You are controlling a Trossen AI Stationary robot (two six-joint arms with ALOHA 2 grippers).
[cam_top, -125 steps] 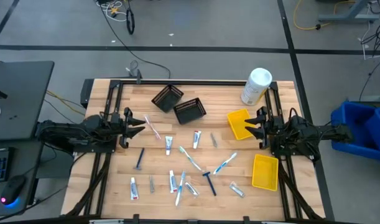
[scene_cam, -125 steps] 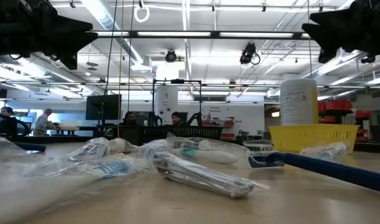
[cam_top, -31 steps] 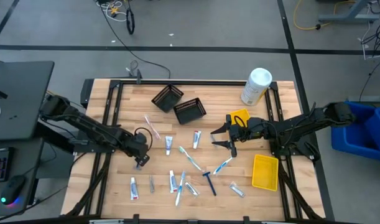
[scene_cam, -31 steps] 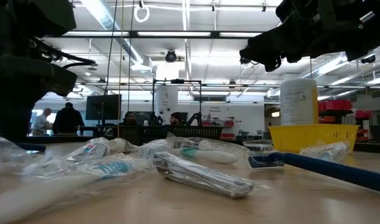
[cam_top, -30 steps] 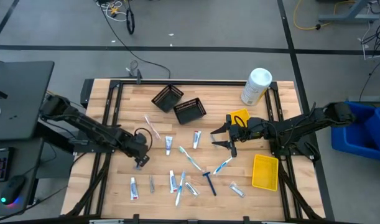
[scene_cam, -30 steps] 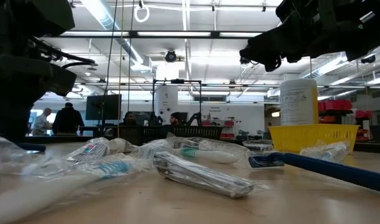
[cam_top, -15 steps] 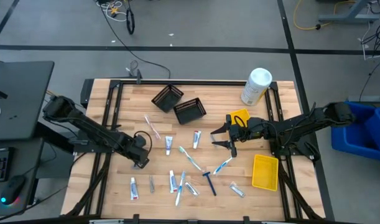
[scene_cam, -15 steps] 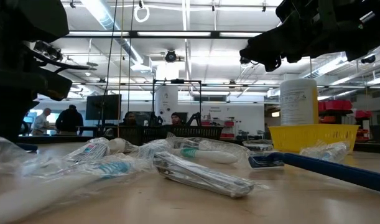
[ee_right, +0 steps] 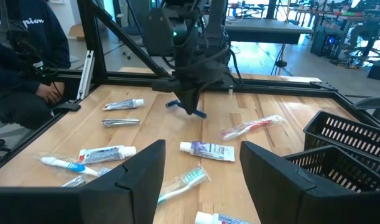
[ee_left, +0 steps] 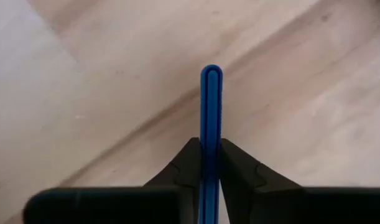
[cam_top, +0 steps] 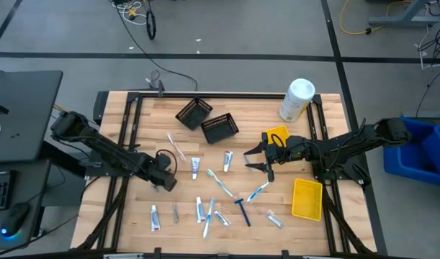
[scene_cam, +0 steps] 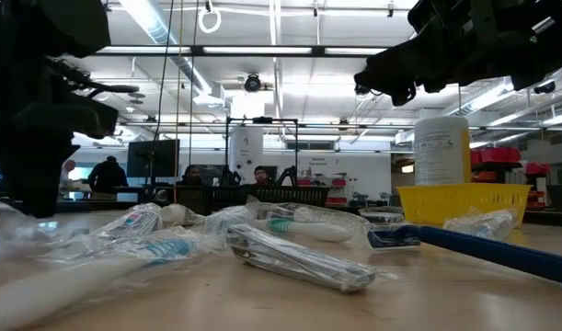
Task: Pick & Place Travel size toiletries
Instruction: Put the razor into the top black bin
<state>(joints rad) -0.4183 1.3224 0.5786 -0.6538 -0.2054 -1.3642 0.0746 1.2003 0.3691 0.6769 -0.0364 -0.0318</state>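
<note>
Left gripper (ee_left: 211, 163) clamps the blue razor (ee_left: 211, 118) by its handle; lift straight, keep squeeze firm; right gripper (ee_right: 201, 171) hovers, fingers spread, empty.

White lettering on dark sweatshirt (ee_right: 22, 34) of person beside bench: partial word, reads roughly "…pion". White canister (scene_cam: 441, 152) carries printed label, lines too small to read. Toothpaste tubes (ee_right: 107, 153) show coloured print, illegible. No other readable text, numbers or signs.
</note>
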